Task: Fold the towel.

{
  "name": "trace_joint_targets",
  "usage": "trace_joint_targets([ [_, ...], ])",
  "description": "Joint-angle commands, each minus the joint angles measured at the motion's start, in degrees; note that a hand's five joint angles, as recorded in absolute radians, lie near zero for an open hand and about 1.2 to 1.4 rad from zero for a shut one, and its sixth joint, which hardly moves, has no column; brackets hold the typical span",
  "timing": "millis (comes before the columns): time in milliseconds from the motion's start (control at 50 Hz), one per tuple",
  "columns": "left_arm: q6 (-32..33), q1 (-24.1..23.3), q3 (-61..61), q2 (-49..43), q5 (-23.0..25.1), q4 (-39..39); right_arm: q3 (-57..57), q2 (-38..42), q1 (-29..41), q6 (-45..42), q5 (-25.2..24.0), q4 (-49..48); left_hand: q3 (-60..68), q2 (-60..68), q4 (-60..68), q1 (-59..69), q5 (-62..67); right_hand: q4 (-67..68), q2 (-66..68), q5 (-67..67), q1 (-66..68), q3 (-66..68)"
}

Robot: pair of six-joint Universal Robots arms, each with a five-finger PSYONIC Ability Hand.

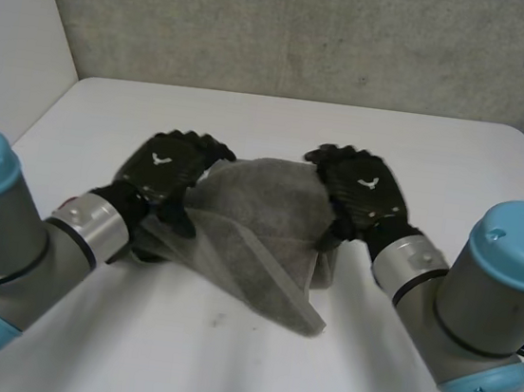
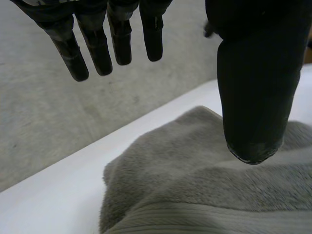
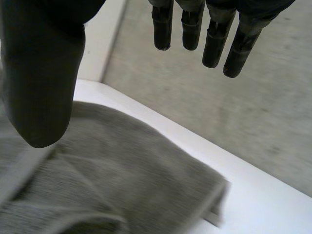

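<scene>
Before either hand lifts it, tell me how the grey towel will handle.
The towel will probably flop and sag when lifted: it lies bunched in soft folds, one corner trailing loose. Its fuzzy pile suggests it would grip rather than slip.

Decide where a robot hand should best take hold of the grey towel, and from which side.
Pinch the towel at its pointed near corner, approaching from the robot's side with the right robot hand: that flap lies free on the table, probably easy to lift.

A white table [image 1: 394, 136] stands against a grey concrete wall [image 1: 311, 30]
</scene>
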Motion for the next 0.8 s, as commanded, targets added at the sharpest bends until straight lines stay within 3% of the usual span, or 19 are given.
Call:
trace_joint_targets([
  [20,9.73,-6.64,1.99,-4.58,-0.18,-0.26,-0.75,-0.08,-6.05,-0.9,1.73,0.88,10.45,10.46,10.46,10.49,10.35,-4.7,-4.06,-3.53,-3.57,-3.63],
  [180,11.5,-15.95,8.13,-10.91,-0.27,-6.05,-0.84,0.27,-6.93,-5.12,1.72,1.32,12.82,12.83,12.83,12.86,12.72,-4.7,-4.06,-3.53,-3.57,-3.63],
  [300,11.59,-20.27,14.2,-16.36,-0.71,-10.89,-0.66,0.45,-6.67,-6.1,1.99,1.24,16.83,16.84,16.84,16.87,16.73,-4.7,-4.06,-3.53,-3.57,-3.63],
  [560,11.59,-21.77,18.96,-21.64,-2.64,-11.42,-0.66,0.45,-6.49,-6.18,1.99,1.5,34.83,34.84,34.85,34.87,34.74,-4.7,-4.06,-3.53,-3.57,-3.63],
  [680,11.68,-21.77,19.84,-23.49,-6.16,-11.25,-0.66,0.36,-6.49,-6.18,1.99,1.59,35.02,35.03,35.03,35.06,34.92,-4.7,-4.06,-3.53,-3.57,-3.63],
  [800,12.81,-21.86,19.75,-24.72,-6.42,-11.42,-0.66,0.27,-6.49,-6.18,1.99,1.68,38.52,38.53,38.54,38.57,38.43,-4.7,-4.06,-3.53,-3.57,-3.63],
])
